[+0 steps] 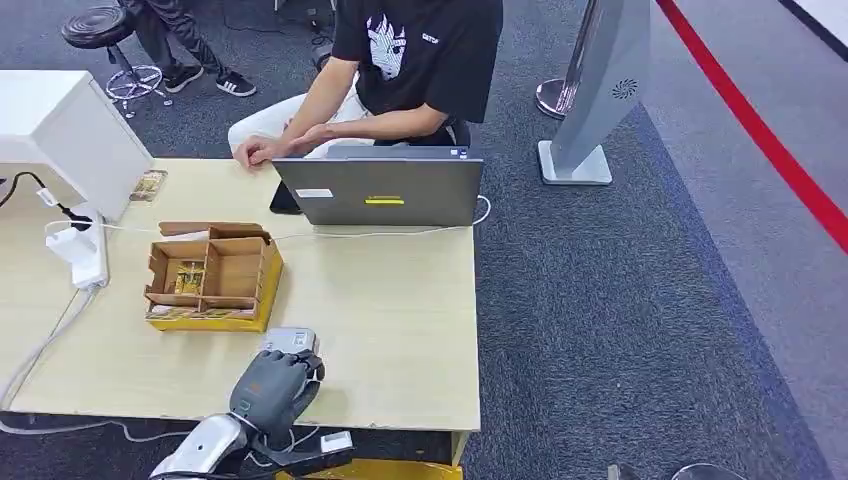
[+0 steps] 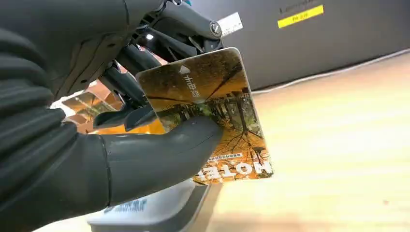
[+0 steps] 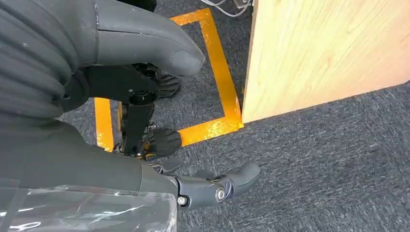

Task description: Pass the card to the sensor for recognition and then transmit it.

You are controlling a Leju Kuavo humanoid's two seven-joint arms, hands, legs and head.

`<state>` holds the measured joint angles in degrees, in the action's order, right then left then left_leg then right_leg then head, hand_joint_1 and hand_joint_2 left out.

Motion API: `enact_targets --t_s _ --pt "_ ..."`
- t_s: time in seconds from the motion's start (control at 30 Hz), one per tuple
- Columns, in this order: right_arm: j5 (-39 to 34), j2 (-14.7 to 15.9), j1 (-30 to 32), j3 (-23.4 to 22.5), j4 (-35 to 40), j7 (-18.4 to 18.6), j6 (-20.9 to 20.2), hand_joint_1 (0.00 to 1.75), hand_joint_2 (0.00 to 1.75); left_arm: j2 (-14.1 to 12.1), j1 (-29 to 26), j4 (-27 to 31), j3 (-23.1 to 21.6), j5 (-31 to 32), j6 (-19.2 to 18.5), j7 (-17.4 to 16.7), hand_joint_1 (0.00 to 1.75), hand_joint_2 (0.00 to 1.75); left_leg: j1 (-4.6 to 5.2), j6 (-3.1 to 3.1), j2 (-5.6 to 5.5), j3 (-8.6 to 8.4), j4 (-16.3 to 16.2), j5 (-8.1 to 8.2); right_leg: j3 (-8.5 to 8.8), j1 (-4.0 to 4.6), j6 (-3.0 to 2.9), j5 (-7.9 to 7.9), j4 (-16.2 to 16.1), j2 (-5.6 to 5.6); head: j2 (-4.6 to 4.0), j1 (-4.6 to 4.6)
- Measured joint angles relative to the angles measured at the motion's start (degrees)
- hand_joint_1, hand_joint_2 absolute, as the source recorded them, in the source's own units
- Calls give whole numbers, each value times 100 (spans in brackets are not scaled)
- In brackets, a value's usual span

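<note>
grey left robot hand (image 2: 121, 145) pinching the card (image 2: 212, 116), thumb pressed on its printed face and dark fingers (image 2: 130, 72) behind it. card held upright-tilted just above the grey-white sensor (image 2: 154, 210), apart from it as far as can be told. autumn-tree print on the card, with "hotel" lettering at one end and a white arrow at the other. seen from the head view, same left robot hand (image 1: 275, 385) over the near edge of the pale wooden counter (image 1: 400, 330), covering most of the sensor (image 1: 290, 339).

right robot hand (image 3: 145, 121) hanging off the counter, over dark carpet (image 3: 314, 174) and orange floor tape (image 3: 217, 72), fingers loosely spread and holding nothing, beside the wooden counter side (image 3: 329, 48).

farther left on the counter, a brown cardboard box (image 1: 212, 275) with open compartments, more cards inside one of them. beyond that, a white power strip (image 1: 82, 250) and a white case (image 1: 70, 130) at the far left. at the far edge, a grey laptop (image 1: 382, 187) with its lid toward the robot, and a person (image 1: 400, 70) in a black shirt seated behind it, one hand (image 1: 255, 150) resting on the counter.
</note>
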<state>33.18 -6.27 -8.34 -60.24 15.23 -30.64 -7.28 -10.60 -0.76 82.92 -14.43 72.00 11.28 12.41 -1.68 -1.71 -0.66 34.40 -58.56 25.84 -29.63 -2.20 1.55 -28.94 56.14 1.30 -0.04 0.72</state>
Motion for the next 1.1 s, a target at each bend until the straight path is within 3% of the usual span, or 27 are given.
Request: enact_targets --t_s 0.33,0.7,0.9,1.1 --pt "31 2 -3 0 0 15 2 0 175 -74 -2 -210 -114 -55 -92 9 175 175 0 0 -1 -1 0 0 0 1 0 0 0 -3 0 0" --pt "157 0 -42 20 0 50 26 0 175 352 417 27 -127 606 903 -212 175 175 1 11 -13 1 -3 -8 5 0 5 4 0 -17 0 0" --pt "240 -2 -128 101 0 151 9 0 175 516 1046 298 57 1073 1064 -313 175 175 0 6 -13 -1 -2 -16 6 1 8 9 3 -17 0 2" --pt "278 -2 -158 177 0 173 -22 0 175 518 1472 337 234 1412 1080 -418 175 175 0 6 -15 2 -2 -17 5 1 8 10 3 -16 0 0"
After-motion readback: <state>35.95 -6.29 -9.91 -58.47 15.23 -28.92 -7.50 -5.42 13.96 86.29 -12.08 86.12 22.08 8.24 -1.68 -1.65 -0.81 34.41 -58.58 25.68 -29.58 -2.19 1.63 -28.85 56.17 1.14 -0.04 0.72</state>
